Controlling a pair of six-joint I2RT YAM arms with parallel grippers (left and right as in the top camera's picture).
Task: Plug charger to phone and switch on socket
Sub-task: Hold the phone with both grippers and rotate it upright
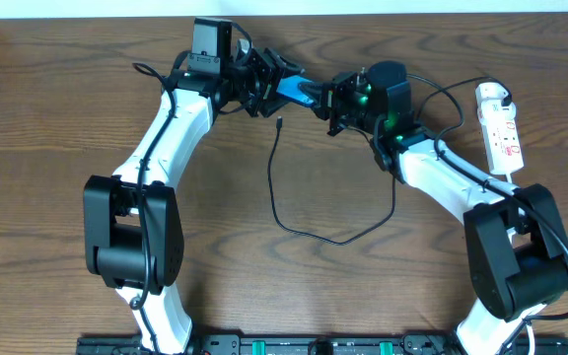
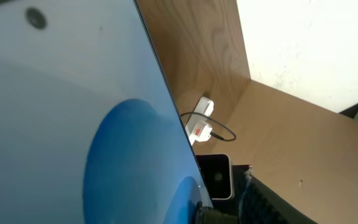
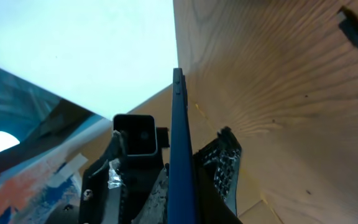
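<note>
Phone (image 1: 299,92) clamped in right gripper (image 1: 331,99); left gripper (image 1: 267,87) hold unclear. Charger (image 1: 270,187) lies unplugged near phone; socket (image 1: 499,123) switch pending.

phone (image 2: 55,124) screen close up filling the 9 o'clock half, pale with a blue circle, white socket (image 2: 197,132) at centre on the table (image 2: 197,50), charger (image 2: 231,132) cable looping at its 3 o'clock

Phone mostly hidden
Overhead, only a blue sliver of the phone (image 1: 297,93) shows between left fingers (image 1: 267,85) and right fingers (image 1: 333,100); right of it, the socket (image 1: 500,122) has switches too small to read.
</note>
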